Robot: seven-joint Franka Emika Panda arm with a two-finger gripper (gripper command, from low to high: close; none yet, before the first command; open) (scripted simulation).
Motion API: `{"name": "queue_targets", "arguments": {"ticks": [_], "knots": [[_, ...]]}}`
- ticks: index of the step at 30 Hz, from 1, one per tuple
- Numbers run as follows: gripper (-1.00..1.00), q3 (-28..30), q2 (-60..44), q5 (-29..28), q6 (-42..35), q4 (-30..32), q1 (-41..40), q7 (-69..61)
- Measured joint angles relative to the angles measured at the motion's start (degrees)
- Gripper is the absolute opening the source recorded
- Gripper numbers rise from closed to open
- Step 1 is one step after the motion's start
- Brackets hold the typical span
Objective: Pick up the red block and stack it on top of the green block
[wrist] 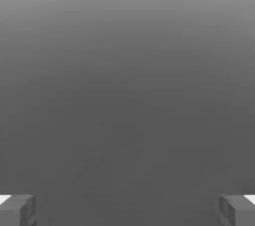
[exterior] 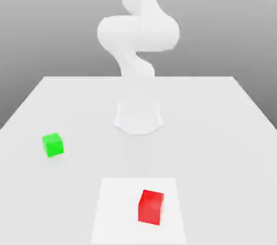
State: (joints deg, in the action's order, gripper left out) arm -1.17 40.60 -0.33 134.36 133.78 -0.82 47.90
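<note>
The red block (exterior: 150, 207) lies nearest the camera in the exterior view, sitting on a white square patch (exterior: 114, 214) toward the front of the pale table (exterior: 211, 146); it sits a little to the exterior view's right of the patch's middle, with bare white around it; it is turned slightly, so that its top, its front face and a narrower side face all show, in bright, plain red. The green block (exterior: 53, 145) rests farther back, directly on the table, well over to the exterior view's left; it too is set at an angle, its top a brighter green than its sides; the two blocks are well apart, nothing is stacked, and the red one looks the bigger of the two from here. Behind them the white robot arm (exterior: 138, 33) rises from its base (exterior: 138, 118), which stands on the table between the blocks and the far edge; the arm climbs through a thick, rounded bend and runs on out past the top of the exterior view, against a grey background (exterior: 227, 22). In the hand view the gripper (wrist: 127, 211) has its two fingers spread wide apart, with plain grey between them; they hold nothing, and neither block is between them.
</note>
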Motion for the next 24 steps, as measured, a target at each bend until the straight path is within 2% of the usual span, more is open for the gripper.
{"name": "queue_targets", "arguments": {"ticks": [13,21,24], "knots": [[0.00,-4.80,-27.40,-2.13,13.43,10.45,-3.03,11.08],[0.00,-5.80,-43.93,-1.90,21.63,16.81,-2.70,16.74],[0.00,-5.20,-50.11,-2.80,26.14,17.01,-2.24,18.15]]}}
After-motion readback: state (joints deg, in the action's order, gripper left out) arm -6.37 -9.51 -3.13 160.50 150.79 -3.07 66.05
